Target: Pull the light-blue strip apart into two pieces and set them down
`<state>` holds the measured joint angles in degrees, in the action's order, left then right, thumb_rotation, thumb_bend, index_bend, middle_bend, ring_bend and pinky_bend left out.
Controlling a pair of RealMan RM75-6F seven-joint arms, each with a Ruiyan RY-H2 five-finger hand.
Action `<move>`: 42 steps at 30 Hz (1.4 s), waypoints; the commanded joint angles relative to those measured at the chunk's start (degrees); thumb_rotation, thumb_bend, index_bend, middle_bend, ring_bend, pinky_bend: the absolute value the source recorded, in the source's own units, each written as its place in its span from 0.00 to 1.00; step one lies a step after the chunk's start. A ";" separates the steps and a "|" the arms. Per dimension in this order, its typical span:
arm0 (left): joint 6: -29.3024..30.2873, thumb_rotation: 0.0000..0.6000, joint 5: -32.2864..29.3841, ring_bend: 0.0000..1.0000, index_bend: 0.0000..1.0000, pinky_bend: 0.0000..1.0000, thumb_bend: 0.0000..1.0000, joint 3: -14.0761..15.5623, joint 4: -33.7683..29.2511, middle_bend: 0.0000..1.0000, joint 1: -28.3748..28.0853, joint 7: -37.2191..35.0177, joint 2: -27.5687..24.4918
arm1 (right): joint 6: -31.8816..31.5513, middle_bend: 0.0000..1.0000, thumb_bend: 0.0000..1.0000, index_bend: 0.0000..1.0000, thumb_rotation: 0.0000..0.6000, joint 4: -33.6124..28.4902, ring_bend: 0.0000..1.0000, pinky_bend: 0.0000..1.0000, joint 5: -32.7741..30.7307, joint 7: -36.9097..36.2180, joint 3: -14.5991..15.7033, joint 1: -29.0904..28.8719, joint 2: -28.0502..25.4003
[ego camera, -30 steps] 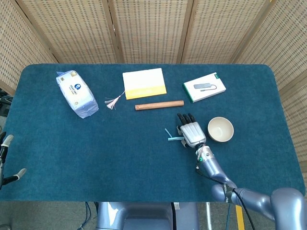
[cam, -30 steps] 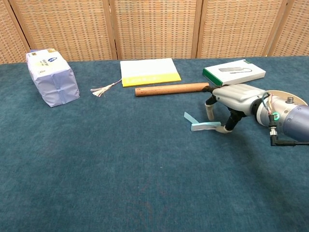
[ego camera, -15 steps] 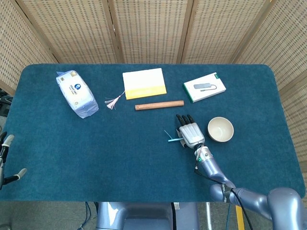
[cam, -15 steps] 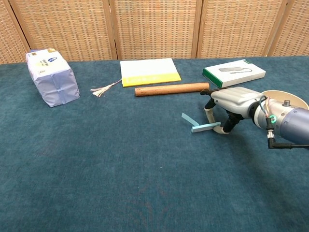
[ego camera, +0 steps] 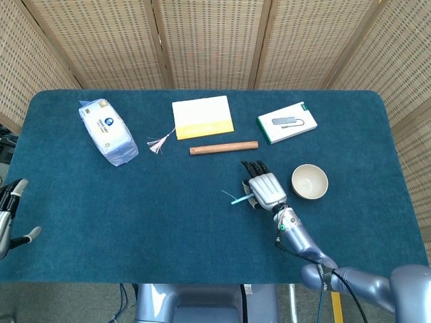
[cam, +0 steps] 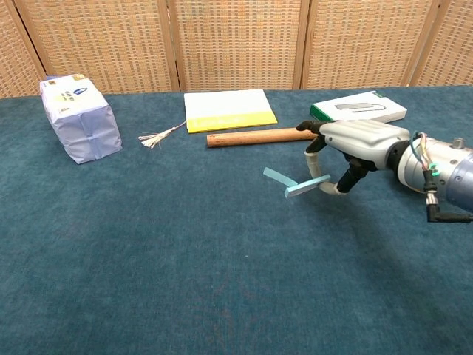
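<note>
Light-blue strip (cam: 294,183) | pinched by right hand (cam: 353,148) above table | left hand (ego camera: 9,217) apart-fingered, holding nothing | tissue pack (ego camera: 106,131) print unreadable

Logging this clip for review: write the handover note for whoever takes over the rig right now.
Right hand pinches one end of the light-blue strip, lifted off the table in front of the wooden stick.
Left hand is at the table's near left edge, open, holding nothing.
Done: strip picked up. It is in one piece.
Left: bring the left hand over, pull the strip apart, set both pieces down.
</note>
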<state>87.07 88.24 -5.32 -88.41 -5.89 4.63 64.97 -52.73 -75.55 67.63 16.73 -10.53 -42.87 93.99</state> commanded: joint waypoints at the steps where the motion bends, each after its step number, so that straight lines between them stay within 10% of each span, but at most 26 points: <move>1: -2.21 1.00 6.59 0.71 0.00 0.57 0.00 -1.72 3.69 0.69 -6.12 -3.67 -0.88 | -1.71 0.00 0.52 0.62 1.00 -7.53 0.00 0.00 1.45 1.95 -0.21 0.35 -4.38; 7: -6.86 1.00 14.96 0.93 0.20 0.96 0.00 -3.46 6.41 0.90 -16.66 -5.42 0.55 | -3.15 0.00 0.52 0.62 1.00 -16.10 0.00 0.00 -0.75 8.62 -0.64 -0.20 -6.33; 17: -18.60 1.00 12.19 0.96 0.35 0.99 0.00 -4.83 6.26 0.94 -28.25 -8.93 9.51 | -6.16 0.00 0.52 0.62 1.00 -25.59 0.00 0.00 -7.32 19.59 -1.56 -2.52 -4.37; 42: -20.32 1.00 7.26 0.96 0.49 0.99 0.05 -1.81 13.24 0.94 -33.85 -18.81 23.83 | -9.93 0.00 0.54 0.62 1.00 -27.42 0.00 0.00 -18.08 20.39 -4.96 -5.46 -2.92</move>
<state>66.81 95.69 -7.19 -75.56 -39.39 -14.23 88.33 -62.63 -102.92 49.61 37.13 -15.52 -48.28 91.12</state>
